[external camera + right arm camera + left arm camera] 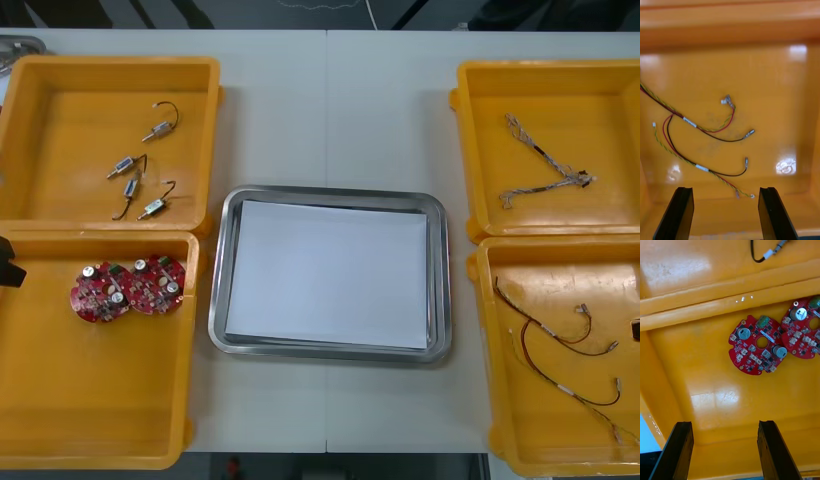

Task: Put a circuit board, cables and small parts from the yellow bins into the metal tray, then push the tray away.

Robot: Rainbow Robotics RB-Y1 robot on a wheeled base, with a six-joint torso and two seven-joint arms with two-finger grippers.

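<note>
Left claw (725, 424) spread near circuit boards (748, 352), one cut off

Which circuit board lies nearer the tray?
The right-hand board, beside the bin wall facing the tray; the left-hand board lies farther off, toward the left gripper.

A rectangular metal tray (218, 300) lies between yellow plastic bins (60, 130): far left holds small metal parts (157, 130), near left two round red circuit boards (100, 293), both right ones thin cables (578, 178).
</note>
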